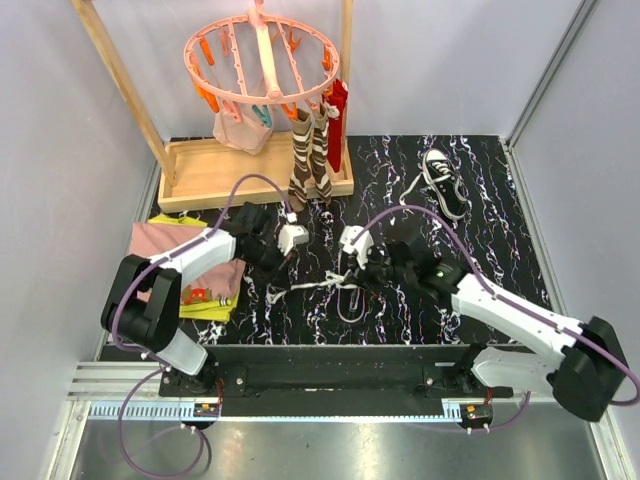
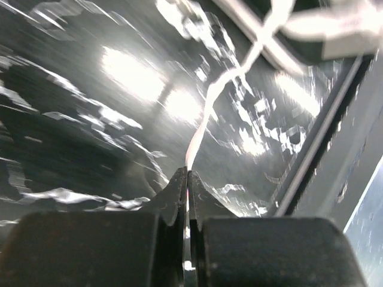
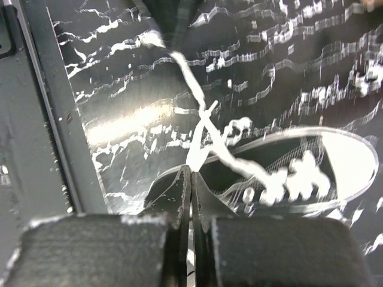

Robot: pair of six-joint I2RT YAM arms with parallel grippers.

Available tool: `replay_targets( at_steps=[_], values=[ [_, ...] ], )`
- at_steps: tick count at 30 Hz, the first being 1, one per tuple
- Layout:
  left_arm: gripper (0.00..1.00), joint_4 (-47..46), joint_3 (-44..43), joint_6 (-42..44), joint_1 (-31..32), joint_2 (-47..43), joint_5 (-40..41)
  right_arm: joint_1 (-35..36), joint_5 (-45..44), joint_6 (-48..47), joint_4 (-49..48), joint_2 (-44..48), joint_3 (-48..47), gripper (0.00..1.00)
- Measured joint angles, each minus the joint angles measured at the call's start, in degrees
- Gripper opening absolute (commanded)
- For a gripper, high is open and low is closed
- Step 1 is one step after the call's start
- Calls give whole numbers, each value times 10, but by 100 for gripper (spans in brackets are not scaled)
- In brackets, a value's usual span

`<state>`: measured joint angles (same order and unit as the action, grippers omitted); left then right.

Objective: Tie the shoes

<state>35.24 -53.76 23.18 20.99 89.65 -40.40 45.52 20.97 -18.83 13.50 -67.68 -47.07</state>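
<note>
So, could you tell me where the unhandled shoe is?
Top view: the shoe lies back right on the table, right of the striped socks.

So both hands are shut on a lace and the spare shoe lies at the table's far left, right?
Not quite: the spare shoe lies at the far right, per the top view. The left hand and right hand are each shut on a lace.

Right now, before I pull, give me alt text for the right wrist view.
The right gripper is shut on a white lace over the black marbled table. The lace crosses a second strand and leads to a black sneaker with a white toe cap, lying to the right.
</note>
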Motion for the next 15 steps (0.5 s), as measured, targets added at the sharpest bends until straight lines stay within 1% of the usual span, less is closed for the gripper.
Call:
replay_targets(
  at_steps=[4, 5, 8, 9, 11, 12, 15],
  values=[
    [4, 19, 18, 20, 44, -11, 14, -18, -19, 59, 14, 52, 41, 0],
    [11, 19, 18, 21, 51, -11, 15, -27, -24, 74, 16, 58, 47, 0],
    [19, 23, 9, 24, 64, -7, 16, -52, -42, 111, 23, 75, 60, 0],
    [25, 24, 3, 25, 64, -4, 16, -55, -45, 118, 24, 81, 64, 0],
    [31, 23, -13, 24, 64, 1, 13, -56, -50, 133, 26, 101, 79, 0],
    [36, 21, -23, 21, 64, 2, 10, -56, -53, 138, 27, 109, 84, 0],
    [37, 2, -53, 5, 64, 8, -3, -56, -65, 145, 26, 120, 95, 0]
  ],
)
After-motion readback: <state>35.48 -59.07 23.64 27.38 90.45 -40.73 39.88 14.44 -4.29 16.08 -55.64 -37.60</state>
